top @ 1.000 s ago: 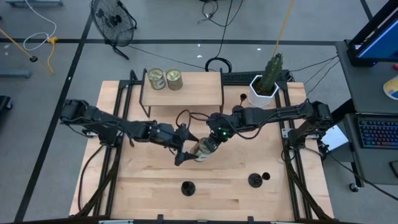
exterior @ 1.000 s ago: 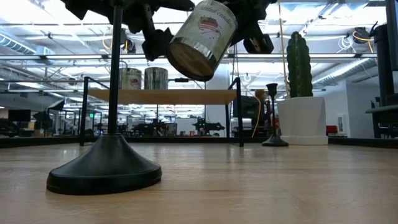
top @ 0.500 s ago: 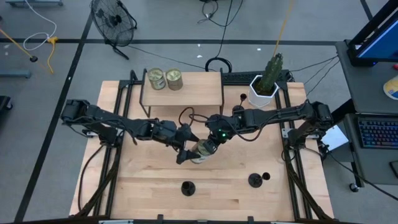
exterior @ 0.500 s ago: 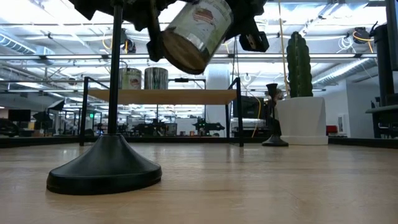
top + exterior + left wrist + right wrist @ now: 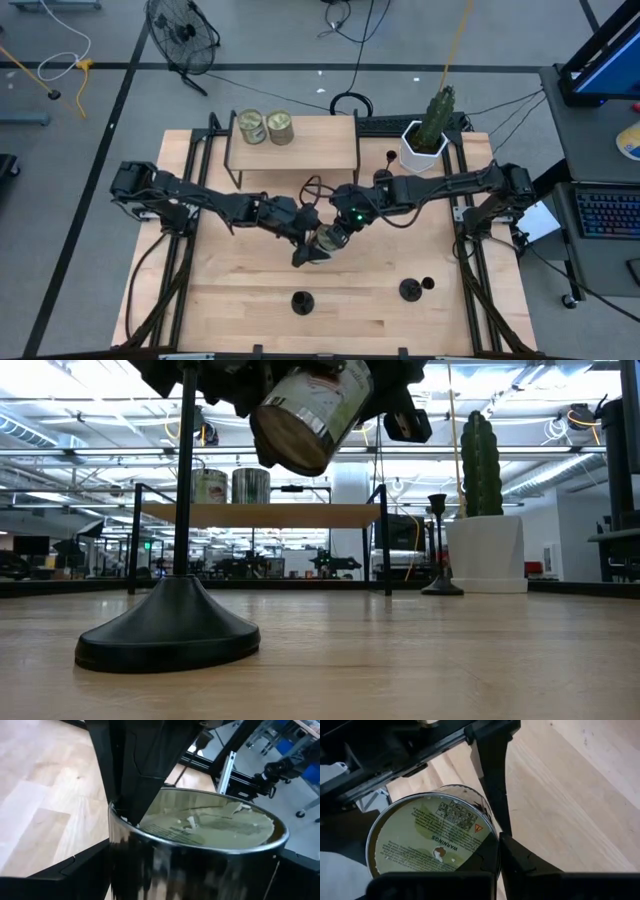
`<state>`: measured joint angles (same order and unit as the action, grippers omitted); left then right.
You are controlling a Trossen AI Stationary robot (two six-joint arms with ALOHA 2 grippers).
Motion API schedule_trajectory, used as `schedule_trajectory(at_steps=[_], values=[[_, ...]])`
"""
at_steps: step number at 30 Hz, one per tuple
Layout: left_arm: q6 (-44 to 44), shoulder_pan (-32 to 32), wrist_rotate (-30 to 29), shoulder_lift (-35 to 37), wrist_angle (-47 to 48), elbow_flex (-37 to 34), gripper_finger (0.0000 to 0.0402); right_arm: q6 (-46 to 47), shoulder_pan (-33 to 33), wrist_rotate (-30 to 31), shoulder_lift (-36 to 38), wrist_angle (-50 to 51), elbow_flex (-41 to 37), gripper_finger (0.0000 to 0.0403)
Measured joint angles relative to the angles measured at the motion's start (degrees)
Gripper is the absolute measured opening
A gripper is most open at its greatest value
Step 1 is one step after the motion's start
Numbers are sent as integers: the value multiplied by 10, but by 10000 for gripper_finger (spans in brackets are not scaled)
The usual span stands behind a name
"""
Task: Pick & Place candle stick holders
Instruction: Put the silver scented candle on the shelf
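Three black candle stick holders stand upright on their disc bases: one near the front edge [image 5: 301, 301] that looms large in the low view [image 5: 168, 632], one at the front right [image 5: 409, 290], and one by the cactus pot [image 5: 390, 157] [image 5: 438, 550]. No gripper touches them. Over the table's middle my right gripper [image 5: 338, 236] is shut on a metal candle tin [image 5: 324, 241] [image 5: 312, 405]. My left gripper [image 5: 306, 250] is open, with a finger on either side of the same tin [image 5: 200, 835]. My right gripper pinches the tin's side wall [image 5: 487, 847] between its two fingers, coming slanting down from the table's right. The tin is lifted clear of the table and tilted, its labelled top [image 5: 430, 840] facing the wrist camera. My left gripper's fingers flank the tin from the left; I cannot tell whether they touch it.
A low wooden shelf [image 5: 330, 145] at the back holds two more tins [image 5: 265, 127]. A white pot with a green cactus [image 5: 425, 140] stands at the back right. Bare wood lies along the front between the two near holders.
My left gripper has moved toward the table's right, up to the tin, and its fingers now stand around it. The tin, held by my right gripper, has stayed lifted and tilted, shifting only slightly.
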<state>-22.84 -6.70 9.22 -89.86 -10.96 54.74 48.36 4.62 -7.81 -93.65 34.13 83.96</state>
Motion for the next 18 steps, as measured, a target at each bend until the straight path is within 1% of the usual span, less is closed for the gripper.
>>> schedule_trajectory(at_steps=[6,10,18], values=[[-34,-5,-9,0,4,0,397,-2,0,0,0,2,0,0],[-29,-6,-7,0,4,0,397,-2,0,-1,0,2,0,0],[-43,-7,-26,0,15,0,397,-11,0,0,0,3,0,0]])
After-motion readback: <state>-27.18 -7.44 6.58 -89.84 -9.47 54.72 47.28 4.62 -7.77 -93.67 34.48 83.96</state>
